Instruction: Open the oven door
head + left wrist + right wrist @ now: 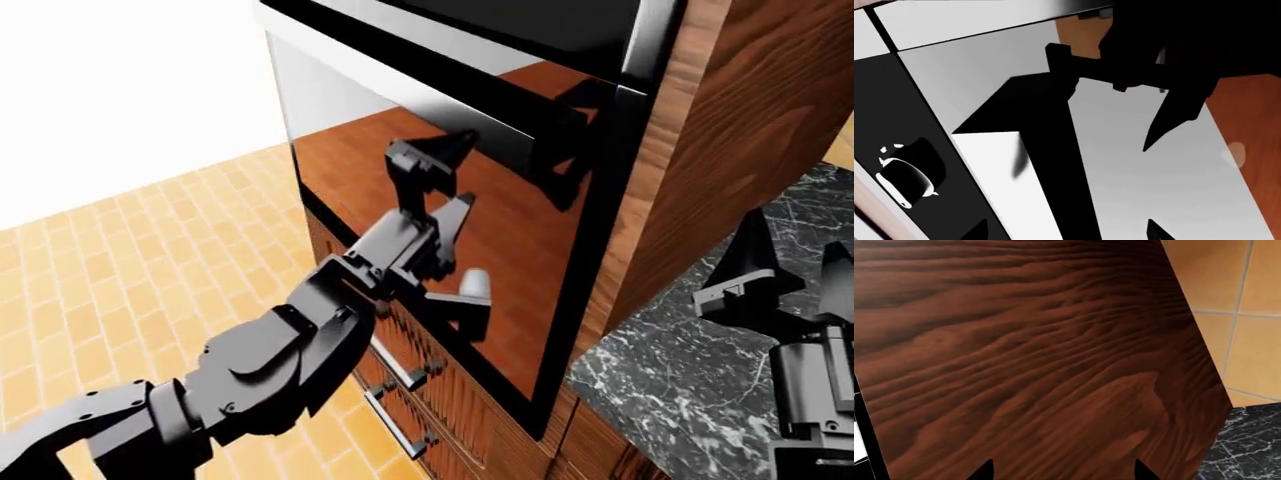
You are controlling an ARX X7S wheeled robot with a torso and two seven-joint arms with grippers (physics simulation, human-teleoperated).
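Observation:
The oven door [521,230] is a glossy dark panel that mirrors the floor, and it stands shut in the wood cabinet. Its long black bar handle [1054,165] crosses the reflective glass [1154,180] in the left wrist view. My left gripper [1067,232] is open, and the bar runs between its two fingertips. In the head view the left gripper [441,195] sits close against the door front. My right gripper [761,270] is open, pointing up over the counter beside the cabinet. The right wrist view shows the right gripper [1062,472] facing mostly wood.
A round black knob [904,180] sits on the control panel beside the door. Wood drawers with silver handles [400,385] lie under the oven. The cabinet side panel [694,150] borders a dark marble counter [654,380]. Brick floor [160,270] spreads to the left.

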